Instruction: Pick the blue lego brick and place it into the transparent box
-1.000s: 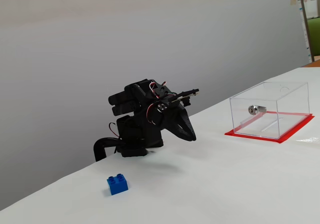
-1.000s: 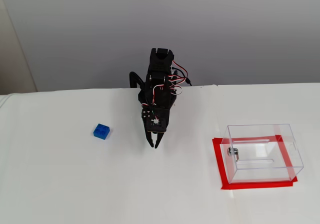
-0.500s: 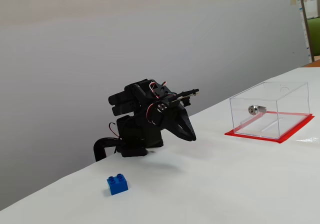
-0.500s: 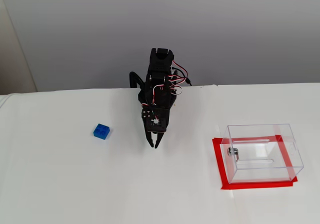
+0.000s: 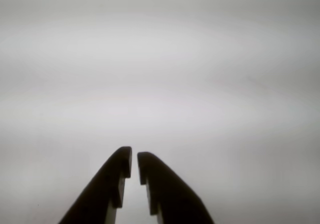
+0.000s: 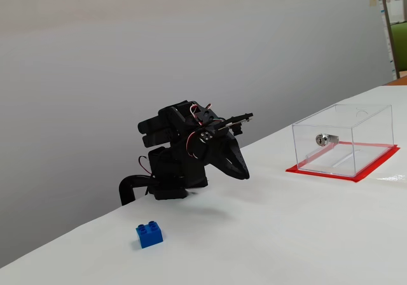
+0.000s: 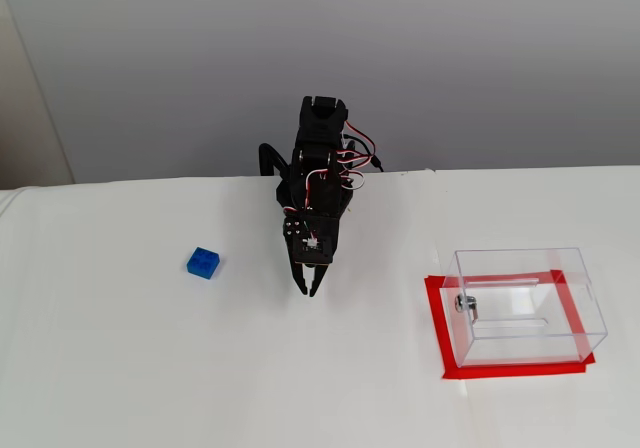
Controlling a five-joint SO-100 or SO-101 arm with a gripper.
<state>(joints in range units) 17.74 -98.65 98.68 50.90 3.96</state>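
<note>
The blue lego brick (image 6: 149,235) (image 7: 203,262) lies on the white table, left of the arm in both fixed views. The transparent box (image 6: 343,140) (image 7: 527,305), with a silver lock on one wall and a red base, stands far to the right. My black gripper (image 7: 308,290) (image 6: 243,174) (image 5: 134,164) hangs folded just above the table between them, nearer the brick. Its fingers are nearly together with only a thin slit, and nothing is held. The wrist view shows only bare white table; brick and box are out of that view.
A grey wall runs behind the table's far edge, close behind the arm's base (image 7: 275,168). The white tabletop (image 7: 150,368) spreads wide in front. Shelving (image 6: 395,24) shows at the far right.
</note>
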